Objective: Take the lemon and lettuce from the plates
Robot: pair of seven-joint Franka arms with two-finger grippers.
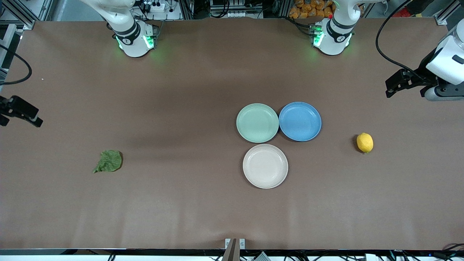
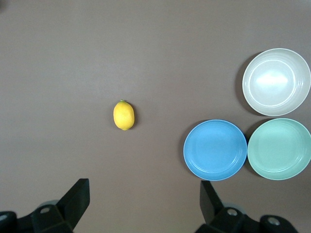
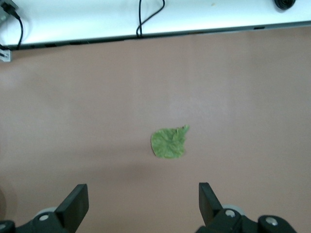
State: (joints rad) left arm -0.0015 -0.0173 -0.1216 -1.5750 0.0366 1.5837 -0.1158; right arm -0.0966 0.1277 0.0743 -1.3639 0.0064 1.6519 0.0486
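Brown table [image 1: 203,83], largest item, ran edge to edge w/ wide bare room around everything; rack frames and cables lined its edge by the arm bases. Three plates sat touching near centre: mint plate [image 1: 257,123] beside blue plate [image 1: 300,121], cream plate [image 1: 265,166] nearer the front camera; all empty. Left gripper [image 1: 393,87] hung over the left arm's end of the table, jaws wide, holding nothing. Right gripper [image 1: 21,112] hung over the right arm's end, jaws also wide, empty. Lettuce [image 1: 108,161] lay flat on the table toward the right arm's end, well apart from the plates. Lemon [image 1: 364,142] lay on the table toward the left arm's end, near the blue plate, not touching.
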